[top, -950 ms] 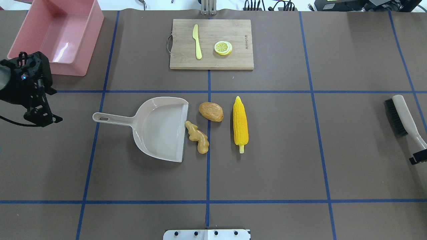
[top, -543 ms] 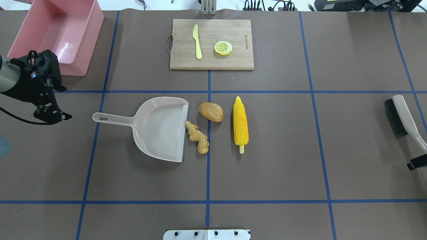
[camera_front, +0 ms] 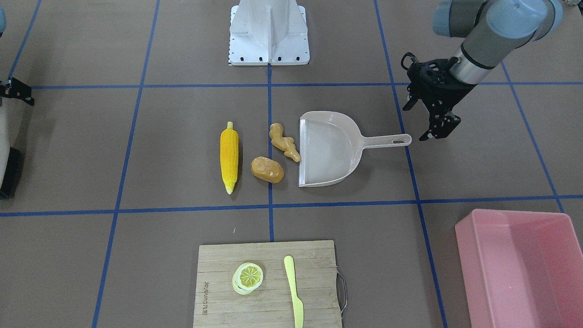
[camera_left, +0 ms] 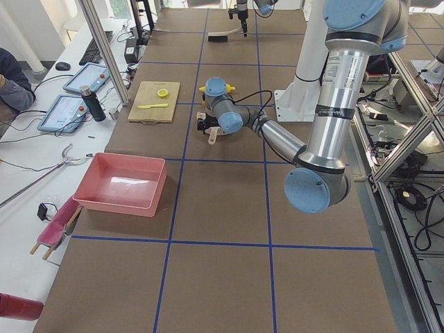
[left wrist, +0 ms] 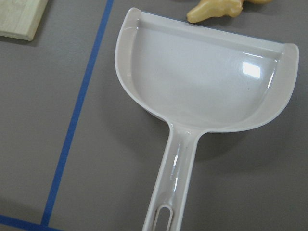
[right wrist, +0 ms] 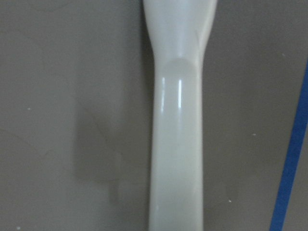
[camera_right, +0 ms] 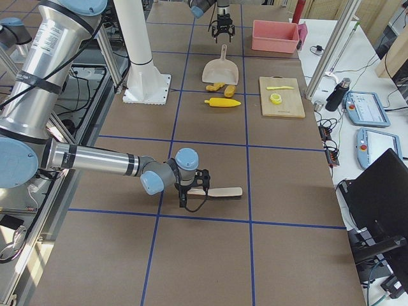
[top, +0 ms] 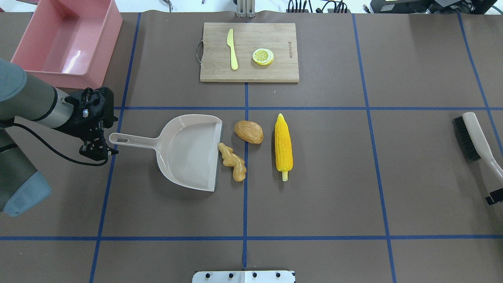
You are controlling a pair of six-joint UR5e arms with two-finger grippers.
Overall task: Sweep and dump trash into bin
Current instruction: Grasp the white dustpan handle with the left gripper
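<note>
The trash lies mid-table: yellow corn cob (top: 283, 146), orange-brown potato (top: 248, 131) and tan ginger root (top: 232, 161), which touches the lip of the beige dustpan (top: 188, 153). The pink bin (top: 106, 43) stands at the far left, with nothing in it. My left gripper (top: 96, 152) is open, just off the end of the dustpan handle and holding nothing. Its wrist view shows the dustpan (left wrist: 202, 86). My right gripper (top: 494, 195) is at the right edge, over the handle end of the brush (top: 473, 135), and looks open. The right wrist view shows the brush handle (right wrist: 175, 144) close below.
A wooden cutting board (top: 275, 39) at the far middle holds a yellow-green plastic knife (top: 232, 49) and a lemon slice (top: 263, 56). The robot's base plate (top: 243, 276) is at the near edge. Blue tape lines cross the brown table.
My left gripper has moved right, from beside the bin to the end of the dustpan handle. My right gripper has slid slightly toward the near edge. The brush and trash have not moved.
</note>
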